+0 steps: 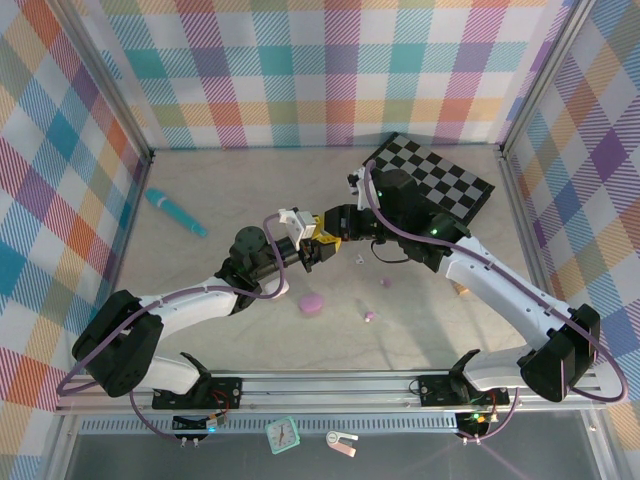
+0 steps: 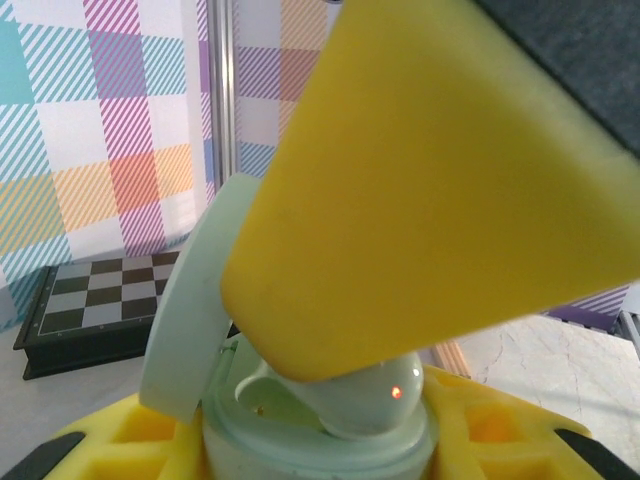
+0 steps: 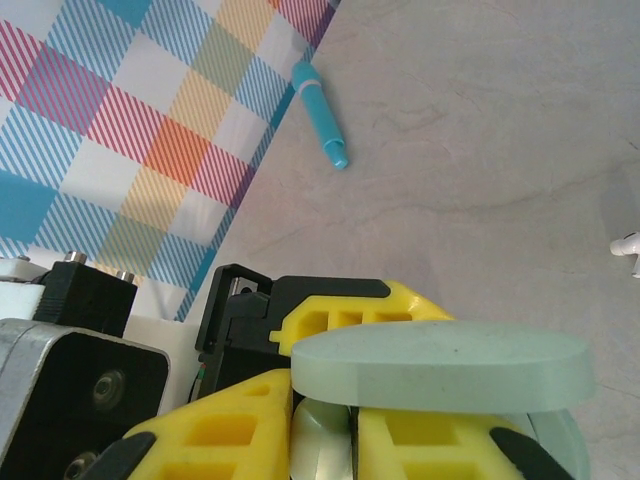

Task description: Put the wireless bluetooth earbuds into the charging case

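The mint charging case (image 2: pixel 330 452) is clamped between the yellow foam fingers of the left pincer (image 1: pixel 306 250), above mid-desk. Its flat oval lid (image 2: pixel 185 320) is swung up toward 10 o'clock in the left wrist view. The right pincer (image 1: pixel 326 234) meets it from 2 o'clock, with one broad yellow finger over a smooth, rounded mint earbud (image 2: pixel 365 402) that lies in the case's well with a red glint on it. I cannot tell whether the right pincer grips the bud.

From above, a pink pebble case (image 1: pixel 311 303) lies at 6 o'clock of the pincers. Small lilac earbuds (image 1: pixel 385 282) and a white earbud (image 1: pixel 359 259) lie toward 4 o'clock, with bare marbled desk (image 1: pixel 200 270) around them. A teal pen (image 1: pixel 176 212) lies at 9 o'clock near the plaid wall (image 1: pixel 60 200), and a checkerboard (image 1: pixel 440 185) at 1 o'clock.
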